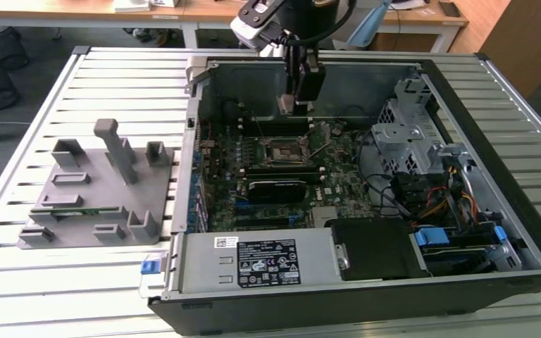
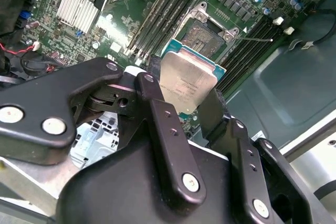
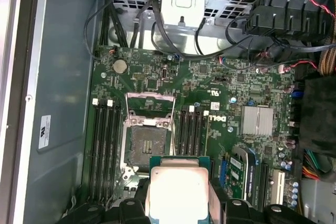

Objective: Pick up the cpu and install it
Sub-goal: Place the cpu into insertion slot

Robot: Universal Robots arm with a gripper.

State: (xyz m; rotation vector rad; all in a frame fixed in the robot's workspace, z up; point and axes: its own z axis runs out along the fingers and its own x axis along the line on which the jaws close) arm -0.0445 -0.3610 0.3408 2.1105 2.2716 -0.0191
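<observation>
My gripper (image 2: 184,97) is clamped on the cpu (image 2: 187,77) by its edges, holding it in the air above the motherboard (image 3: 178,85), near the open socket (image 3: 148,142). I judge that keeping it level, corners squared to the socket frame, matters most.

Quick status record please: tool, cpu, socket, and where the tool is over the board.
grasp: tool shut on the cpu
cpu: held by two opposite edges, silver top showing in both wrist views, not seated
socket: open, empty, cover frame swung up
position: tool above the motherboard inside the open computer case, near the socket
holder: grey, on the table, exterior view's left of the case
</observation>
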